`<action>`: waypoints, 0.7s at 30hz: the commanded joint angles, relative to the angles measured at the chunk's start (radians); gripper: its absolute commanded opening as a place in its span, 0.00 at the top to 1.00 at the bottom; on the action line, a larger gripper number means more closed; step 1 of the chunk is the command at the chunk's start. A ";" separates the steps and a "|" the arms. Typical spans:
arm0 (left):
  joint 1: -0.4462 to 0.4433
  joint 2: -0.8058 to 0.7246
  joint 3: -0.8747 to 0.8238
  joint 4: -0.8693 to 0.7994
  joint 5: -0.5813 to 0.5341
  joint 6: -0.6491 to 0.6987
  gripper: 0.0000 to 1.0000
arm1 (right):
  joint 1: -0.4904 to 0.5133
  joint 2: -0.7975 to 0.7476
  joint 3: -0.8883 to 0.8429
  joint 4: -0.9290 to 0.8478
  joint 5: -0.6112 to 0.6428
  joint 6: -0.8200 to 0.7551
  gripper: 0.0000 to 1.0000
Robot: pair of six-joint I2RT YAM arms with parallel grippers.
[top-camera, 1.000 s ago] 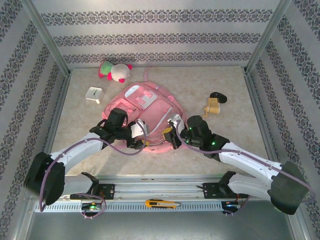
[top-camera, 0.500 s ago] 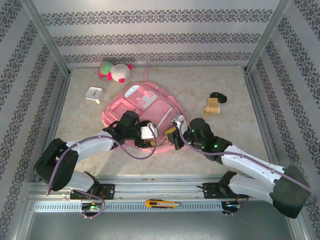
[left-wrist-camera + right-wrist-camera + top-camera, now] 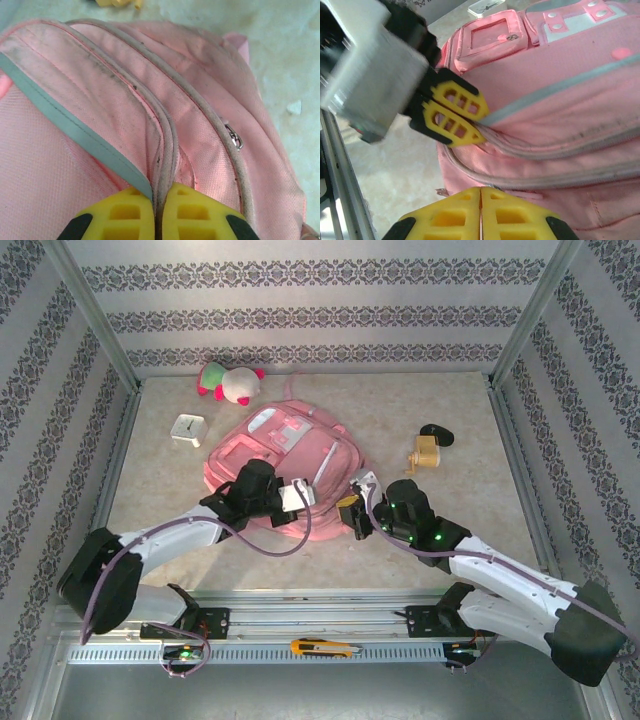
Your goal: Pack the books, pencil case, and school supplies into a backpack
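Left gripper (image 3: 157, 196): jaws, open half a second ago, now clamped on backpack (image 3: 90, 95) seam. Right gripper (image 3: 481, 192): jaws together at backpack's near edge; hold unclear.

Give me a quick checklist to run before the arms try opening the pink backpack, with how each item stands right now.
1. Grip of the left tool, shut on the backpack at its seam piping: ok.
2. Grip of the right tool, shut, but whether fabric is caught: cannot tell.
3. The two tools apart, not touching: ok.
4. A compartment open for packing: not ok, the zips look closed.
5. The plush toy and clock clear of the backpack: ok.
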 commanded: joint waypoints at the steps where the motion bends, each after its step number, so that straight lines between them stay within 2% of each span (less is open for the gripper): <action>1: 0.026 -0.076 0.069 -0.024 0.070 -0.102 1.00 | -0.011 -0.016 -0.013 0.000 0.023 0.013 0.91; 15: 0.094 -0.178 0.172 -0.146 0.184 -0.198 1.00 | -0.017 -0.037 0.014 -0.069 0.025 -0.031 0.71; 21: 0.109 -0.194 0.195 -0.183 0.217 -0.211 1.00 | -0.016 -0.052 0.028 -0.110 0.027 -0.068 0.66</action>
